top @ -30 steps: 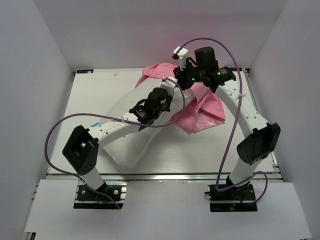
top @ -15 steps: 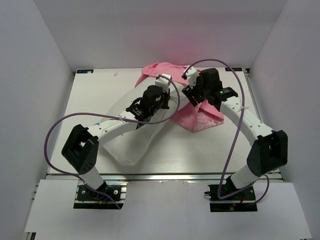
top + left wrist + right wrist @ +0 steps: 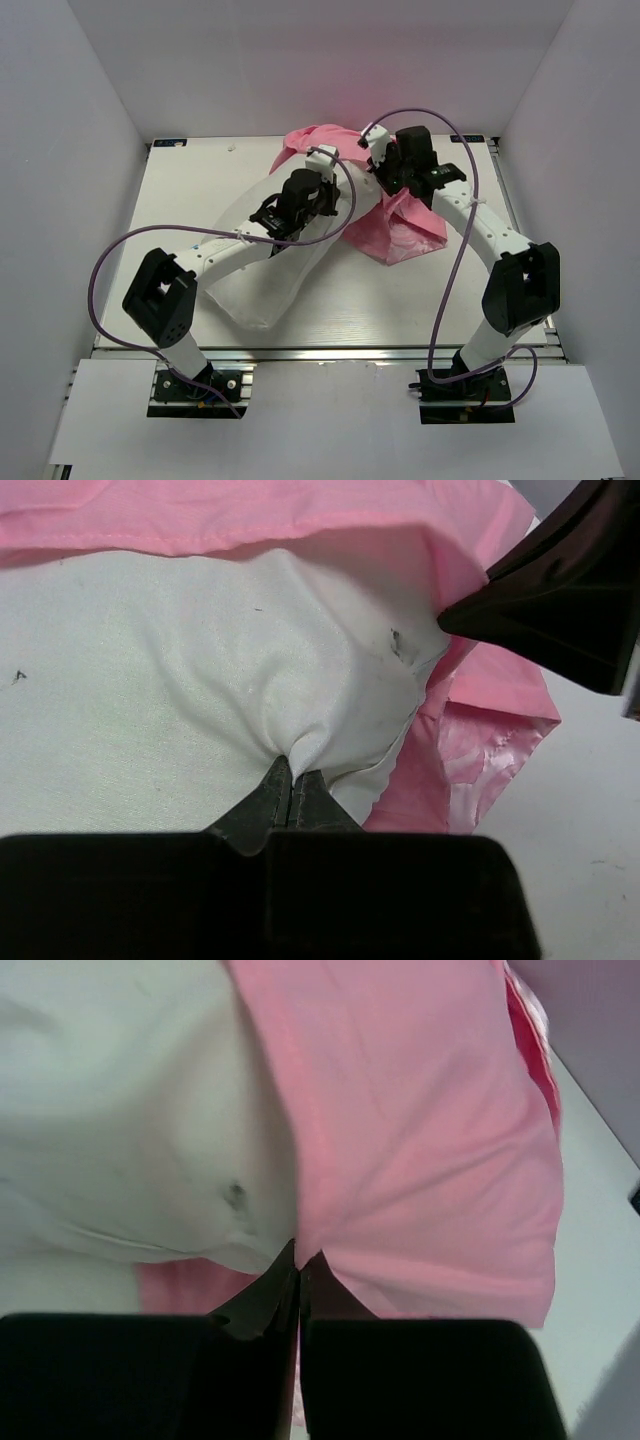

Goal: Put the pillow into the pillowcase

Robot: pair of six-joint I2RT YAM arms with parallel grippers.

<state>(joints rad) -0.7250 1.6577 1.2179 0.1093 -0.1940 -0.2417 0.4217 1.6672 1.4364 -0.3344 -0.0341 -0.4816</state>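
Left arm [image 3: 225, 258] and right arm [image 3: 495, 230]: white links, black joint housings. Purple cable [image 3: 97, 290] loops along each. Black base plates [image 3: 200, 388]. Left gripper [image 3: 291, 780] black, wedge-tipped.

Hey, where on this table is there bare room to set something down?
Bare table left of the pillow, toward the far-left corner, and near-right, between pillowcase and front edge. Crowded at far centre, where both bunch.

Bright, even light; right wrist view soft, blurred
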